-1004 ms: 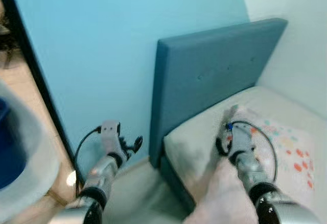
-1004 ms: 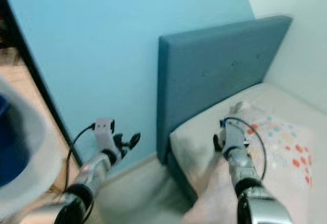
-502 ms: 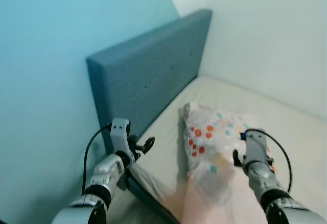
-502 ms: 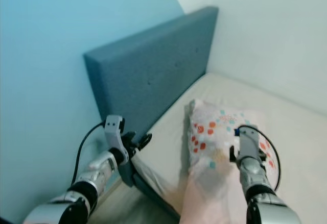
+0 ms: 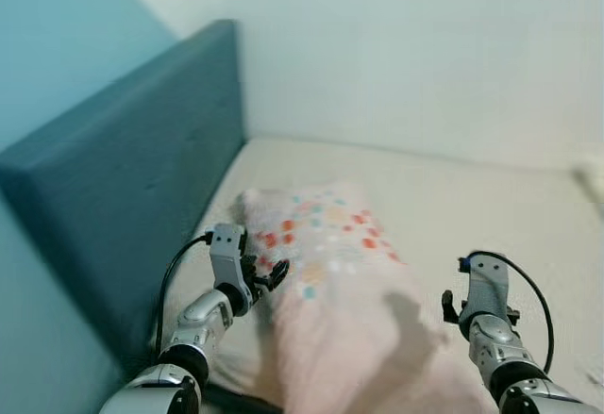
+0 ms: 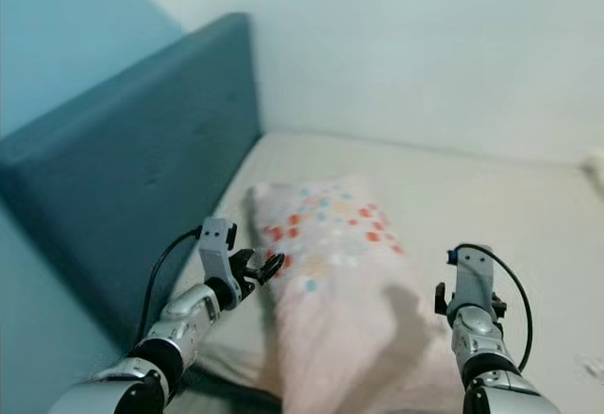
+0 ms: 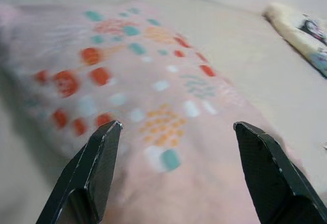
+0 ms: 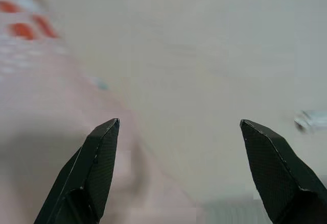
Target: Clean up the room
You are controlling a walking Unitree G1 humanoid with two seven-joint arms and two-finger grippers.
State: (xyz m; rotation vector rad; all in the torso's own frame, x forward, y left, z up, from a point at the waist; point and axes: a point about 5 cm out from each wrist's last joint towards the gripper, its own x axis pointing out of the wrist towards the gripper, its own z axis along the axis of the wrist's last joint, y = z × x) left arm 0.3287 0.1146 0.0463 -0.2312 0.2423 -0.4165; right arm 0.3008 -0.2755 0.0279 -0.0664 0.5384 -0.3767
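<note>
Swinging right over the last second, the head camera has lost most of the blue wall and now looks along the bed (image 5: 453,188), with the teal headboard (image 5: 123,169) off to the left. Both silver arms reach forward, low over the mattress, elbows bent. Left gripper (image 5: 267,273) sits with its fingers spread wide, tips at the left edge of the pillow (image 5: 330,244), gripping nothing. Right gripper (image 8: 181,132) hovers with its fingers just as far apart, over bare sheet beside the pillow's other edge. That pillow is pale pink, dotted with red, orange and teal, lying lengthwise near the headboard. Another patterned cushion (image 7: 301,27) lies well apart.
</note>
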